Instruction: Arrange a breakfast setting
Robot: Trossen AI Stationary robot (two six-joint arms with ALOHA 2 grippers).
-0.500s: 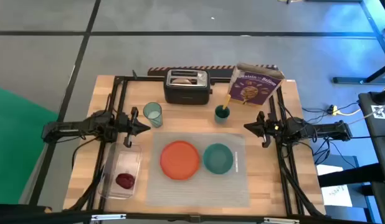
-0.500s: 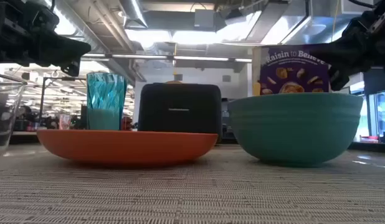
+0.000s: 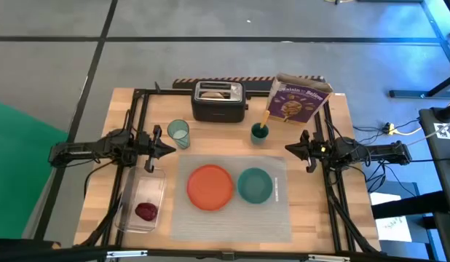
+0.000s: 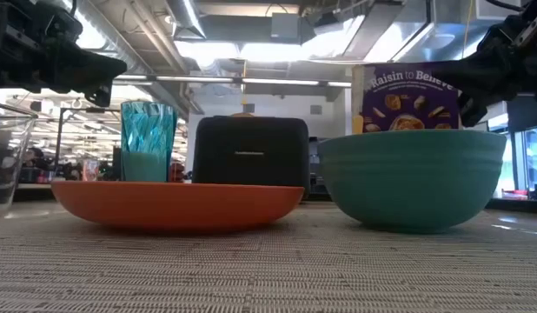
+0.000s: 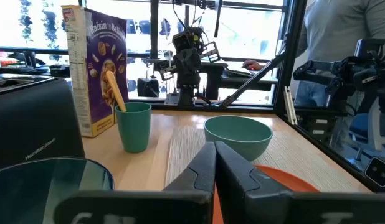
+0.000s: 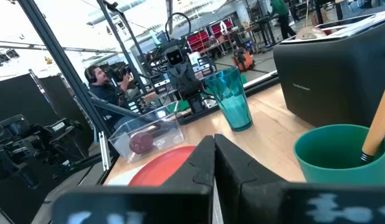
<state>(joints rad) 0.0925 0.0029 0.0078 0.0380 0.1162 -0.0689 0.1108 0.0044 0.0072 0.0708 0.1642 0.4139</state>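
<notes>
The grey placemat [image 3: 232, 218] lies at the table's near middle. On it rest the orange plate [image 3: 210, 186] and the teal bowl [image 3: 255, 185]. The bluish tumbler [image 3: 179, 134] stands beyond the mat, left of the toaster. The orange-handled spoon [image 3: 268, 115] stands in a teal cup [image 3: 260, 132]. A bagel half [image 3: 217, 92] sits in the toaster. The dark red fruit [image 3: 145, 211] lies in a clear tray. My left gripper [image 3: 171, 148] is shut and empty at the left, above the table near the tumbler. My right gripper [image 3: 289, 148] is shut and empty at the right.
The black toaster [image 3: 219, 100] and the purple cereal box [image 3: 298, 100] stand at the far edge. The clear tray [image 3: 143, 203] lies at the near left. Black frame rails run along both sides. A person shows in the room beyond in the left wrist view [image 5: 342, 37].
</notes>
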